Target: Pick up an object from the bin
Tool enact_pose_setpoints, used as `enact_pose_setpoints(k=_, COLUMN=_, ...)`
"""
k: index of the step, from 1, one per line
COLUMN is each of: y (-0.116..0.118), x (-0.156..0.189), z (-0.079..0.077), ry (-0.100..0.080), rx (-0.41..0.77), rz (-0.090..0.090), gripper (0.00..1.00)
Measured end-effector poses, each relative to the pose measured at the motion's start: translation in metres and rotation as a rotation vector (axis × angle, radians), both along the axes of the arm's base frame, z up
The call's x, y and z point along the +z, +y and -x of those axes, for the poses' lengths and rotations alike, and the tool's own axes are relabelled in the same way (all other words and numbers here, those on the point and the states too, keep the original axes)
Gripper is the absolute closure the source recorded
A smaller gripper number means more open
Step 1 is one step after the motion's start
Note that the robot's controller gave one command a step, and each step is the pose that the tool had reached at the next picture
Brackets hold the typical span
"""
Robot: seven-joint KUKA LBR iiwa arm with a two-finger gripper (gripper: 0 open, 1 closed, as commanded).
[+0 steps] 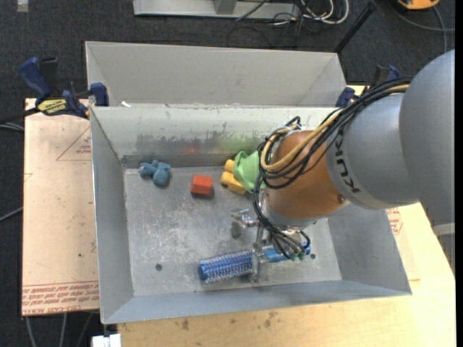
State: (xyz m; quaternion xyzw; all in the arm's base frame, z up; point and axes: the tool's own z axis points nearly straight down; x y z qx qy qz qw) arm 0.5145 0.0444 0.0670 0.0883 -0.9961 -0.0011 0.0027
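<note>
Gripper was down low in the bin, lower centre of the frame, with the arm's orange cover and cables bulking above it. Whether it was apart or together, could not tell; the wrist hid that. The nearest thing was a blue bristly roller, lying flat on the bin floor close to the front wall, its middle right up against the gripper. Contact looked likely but was not certain. The roller's long axis ran roughly left to right across the frame, slightly tilted, with the left end a little lower in the picture and the right end pointing out past the gripper. The other things lay well apart from it, toward the back wall: a small blue lump at upper left of the floor, an orange-red block just right of that, and a green and yellow piece partly tucked behind the orange cover. Judged the step to be the descent or the grasp itself, with the roller the candidate; nothing was lifted yet. The next move would call for a closure across the roller's short width, not along its length. A hold this near the middle might still let the free left end droop or swing. Then a straight lift clear of the front wall.
</note>
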Motion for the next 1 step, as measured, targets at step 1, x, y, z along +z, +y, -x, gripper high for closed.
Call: enact_pose_setpoints(k=1, y=0.0002, x=0.0331, z=0.0194, ry=-0.006, rx=0.146, rz=0.000, gripper=0.00)
